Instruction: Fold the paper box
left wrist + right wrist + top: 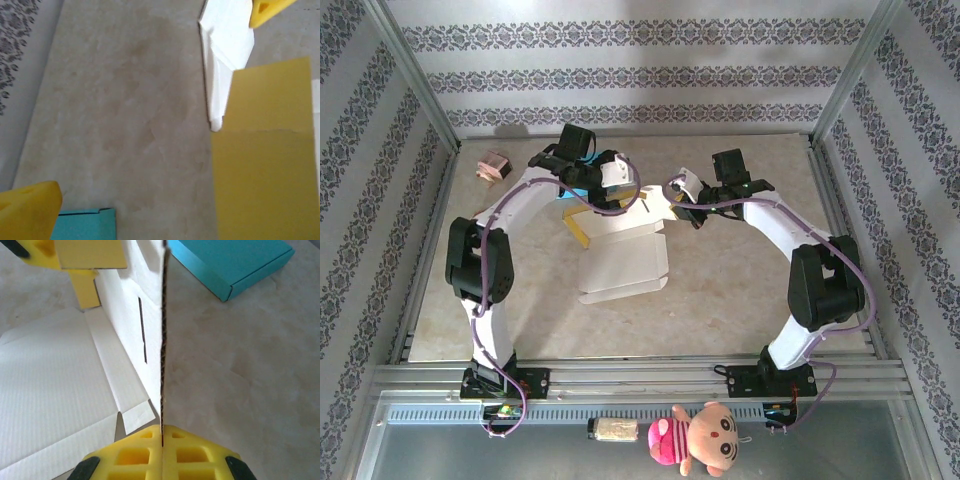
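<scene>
Box (625, 262) on the table (750, 290), nearer its far edge; right gripper (162, 440) clamped on its side wall (125, 325), apparently raising it; left gripper (150, 109) has jaws apart by the yellow flap (267, 165), which likely needs folding next.

paper box (625, 262) white-yellow | small box (235, 262) teal | table (740, 260) beige marble

Beige table (750, 290), paper box (625, 265), teal box (230, 262), tan object (493, 167)
</scene>
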`<state>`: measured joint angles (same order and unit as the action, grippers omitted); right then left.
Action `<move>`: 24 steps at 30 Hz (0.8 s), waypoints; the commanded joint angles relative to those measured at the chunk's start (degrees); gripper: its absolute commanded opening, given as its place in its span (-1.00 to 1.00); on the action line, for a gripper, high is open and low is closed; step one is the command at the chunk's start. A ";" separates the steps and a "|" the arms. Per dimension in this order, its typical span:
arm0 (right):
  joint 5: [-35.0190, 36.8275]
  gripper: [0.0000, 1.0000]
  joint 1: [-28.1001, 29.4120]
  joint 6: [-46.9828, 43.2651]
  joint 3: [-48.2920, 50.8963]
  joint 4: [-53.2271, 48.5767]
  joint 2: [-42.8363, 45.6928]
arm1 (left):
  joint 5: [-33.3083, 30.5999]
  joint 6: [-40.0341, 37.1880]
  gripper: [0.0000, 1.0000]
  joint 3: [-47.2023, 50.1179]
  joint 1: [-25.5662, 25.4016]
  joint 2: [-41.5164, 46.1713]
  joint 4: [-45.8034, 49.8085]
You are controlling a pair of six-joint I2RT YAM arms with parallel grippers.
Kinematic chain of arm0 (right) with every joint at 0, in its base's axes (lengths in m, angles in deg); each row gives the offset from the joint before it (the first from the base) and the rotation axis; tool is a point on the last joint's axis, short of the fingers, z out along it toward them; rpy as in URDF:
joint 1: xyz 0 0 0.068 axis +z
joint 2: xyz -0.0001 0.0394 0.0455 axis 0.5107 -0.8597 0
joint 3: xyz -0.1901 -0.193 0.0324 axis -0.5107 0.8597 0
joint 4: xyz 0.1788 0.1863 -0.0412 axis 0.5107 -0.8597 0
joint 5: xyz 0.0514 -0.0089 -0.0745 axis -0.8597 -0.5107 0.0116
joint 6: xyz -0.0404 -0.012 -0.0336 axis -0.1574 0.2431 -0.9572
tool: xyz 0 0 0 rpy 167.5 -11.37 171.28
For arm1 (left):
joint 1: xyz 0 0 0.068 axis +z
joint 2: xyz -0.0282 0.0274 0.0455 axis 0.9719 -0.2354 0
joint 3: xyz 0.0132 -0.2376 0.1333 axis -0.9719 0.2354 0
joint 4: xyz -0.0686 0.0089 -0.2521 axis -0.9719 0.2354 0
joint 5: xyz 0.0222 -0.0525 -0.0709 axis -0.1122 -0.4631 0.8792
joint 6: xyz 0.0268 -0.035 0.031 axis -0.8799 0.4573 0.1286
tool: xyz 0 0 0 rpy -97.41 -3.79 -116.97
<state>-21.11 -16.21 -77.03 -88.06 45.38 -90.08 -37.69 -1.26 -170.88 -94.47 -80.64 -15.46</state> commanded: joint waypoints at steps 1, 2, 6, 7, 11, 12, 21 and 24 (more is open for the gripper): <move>-0.50 -0.89 0.51 -3.41 -2.03 -2.21 -1.21 | 3.03 -1.04 0.99 -2.34 0.85 -0.90 5.89; -0.12 -0.88 0.62 -3.45 -2.12 -2.20 -1.36 | 3.26 -0.80 0.99 -2.11 0.82 -0.92 6.45; 1.64 -0.88 0.83 -3.48 -2.17 -1.62 -1.82 | 4.26 2.24 0.57 0.82 0.85 -0.33 5.98; 1.80 -0.89 0.81 -3.46 -2.00 -1.23 -1.75 | 4.60 3.23 0.43 2.32 0.80 0.06 4.56; 1.93 -0.88 0.80 -3.69 -1.77 -0.81 -1.82 | 4.63 7.02 0.09 8.73 0.79 1.78 -3.28; 1.99 -0.88 0.82 -3.78 -1.78 -0.81 -1.87 | 4.62 7.47 0.07 9.60 0.79 1.98 -4.11; 6.78 -0.88 1.86 -1.18 -1.71 1.90 -2.28 | 4.13 14.61 -0.21 10.94 0.84 2.43 -6.08; 9.78 -0.87 2.55 1.84 -1.12 4.17 -2.01 | 3.82 19.43 -0.42 10.50 0.81 2.50 -6.73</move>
<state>-14.23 -14.73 -77.93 -88.89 46.65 -91.90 -34.44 12.55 -160.52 -94.25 -79.42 -20.33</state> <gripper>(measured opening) 0.065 0.306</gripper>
